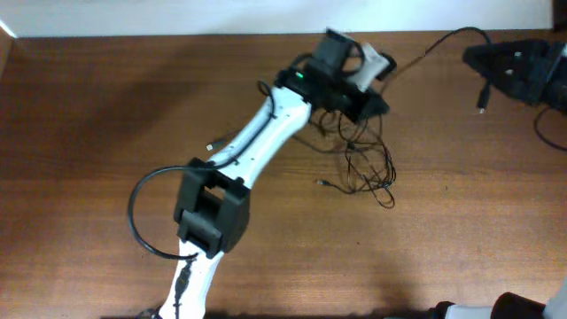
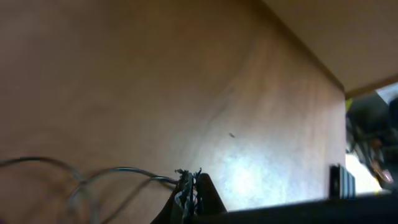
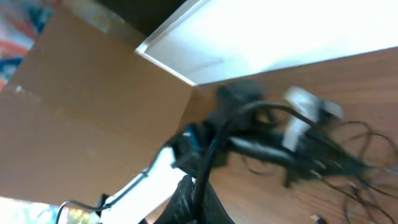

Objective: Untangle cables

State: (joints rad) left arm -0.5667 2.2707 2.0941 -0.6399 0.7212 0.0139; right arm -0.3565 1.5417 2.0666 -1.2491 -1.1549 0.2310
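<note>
The thin black cables with small plug ends (image 1: 365,164) form 1 loose tangle on the brown wooden bench (image 1: 106,106), lying just on the robot's side of the black left gripper (image 1: 370,105) (image 2: 189,198), whose jaws look pinched narrow on a few strands. 1 long strand runs rightward from the left gripper to the right gripper (image 1: 474,55) (image 3: 196,205), well apart, its jaws seemingly closed on that strand. The left arm is nearer the tangle; 3 plug ends show, but the strands are too fine to count.
</note>
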